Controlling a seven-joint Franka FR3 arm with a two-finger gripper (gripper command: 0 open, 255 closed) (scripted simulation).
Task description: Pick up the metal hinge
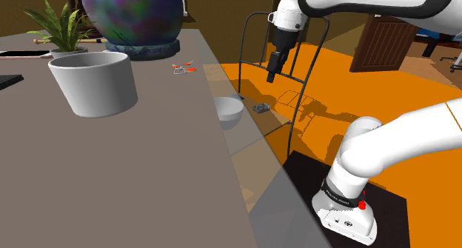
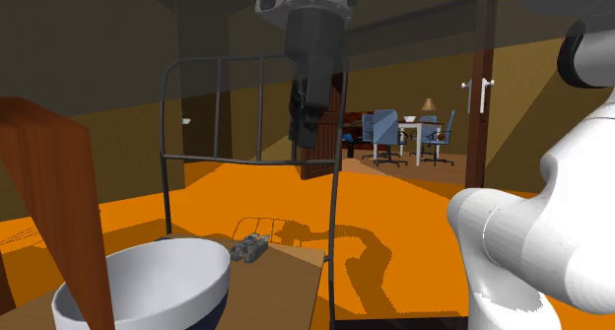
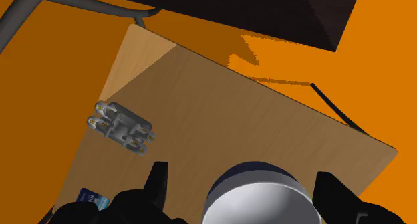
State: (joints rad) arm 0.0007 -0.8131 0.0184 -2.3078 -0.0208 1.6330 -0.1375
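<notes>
1. The gripper point(image 3: 245, 173) has its two black fingers point(image 3: 158, 181) spread wide apart, with nothing between them that they touch.
2. It hangs in the air, pointing down, well above the wooden tabletop point(image 3: 254, 109).
3. In the wrist view, a round bowl point(image 3: 254, 192) lies below the gap between the fingers. It is white inside with a dark outer wall, and it rests on the tabletop near one edge.
4. The hinge point(image 3: 122, 127) is a small grey metal piece with yellowish tips. It lies flat on the same tabletop, close to a side edge and not far from a corner.
5. The hinge is off to the side of the gripper and clear of both fingers. It is near the bowl but apart from it.
6. A blue card point(image 3: 93, 199) lies at the same side edge as the hinge, partly hidden behind one finger.
7. A dark wire frame point(image 2: 246, 131) stands upright on the orange floor, just past the tabletop edge nearest the hinge. In the second exterior view, the gripper hangs in front of its upper bars.
8. In the shoulder view, a grey worktop point(image 1: 148, 172) in the foreground carries a plain white pot point(image 1: 95, 82), a large mottled vase point(image 1: 133, 17) and a green plant point(image 1: 63, 26) toward its far edge.
9. The black stand point(image 1: 392, 203) sits at that view's lower right.
</notes>
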